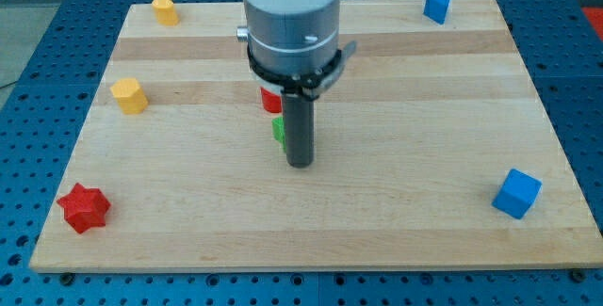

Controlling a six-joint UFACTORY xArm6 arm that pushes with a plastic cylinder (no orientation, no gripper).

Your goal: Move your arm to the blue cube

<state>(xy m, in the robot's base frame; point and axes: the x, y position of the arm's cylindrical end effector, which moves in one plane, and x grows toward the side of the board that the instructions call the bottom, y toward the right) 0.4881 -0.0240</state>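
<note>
1. My tip (300, 164) sits just below board centre, dark rod upright under the grey arm housing (290, 14)
2. No gripper on this rig, just the rod; nothing held, tip end looks to meet the wooden board (396, 231)
3. Blue cube (516, 194) lies at about 4 o'clock from my tip, near the board's right edge at the view's bottom right, well apart from the tip
4. Second blue block (436, 7), shape unclear, at about 1 o'clock from the tip, near the top edge of the board, well apart
5. Green block (279, 130) just beside the rod on its left, about 11 o'clock from the tip, mostly hidden; can't tell if touching
6. Red block (270, 100) right above the green one, partly hidden by the arm; shape not readable
7. Red star (84, 207) at about 8 o'clock from the tip, bottom left corner area, well apart
8. Yellow block (129, 95), roundish, at about 10 o'clock, near the left edge
9. Another yellow block (165, 9) at about 11 o'clock, top left corner
10. Blue perforated table (28, 80) surrounds the board
</note>
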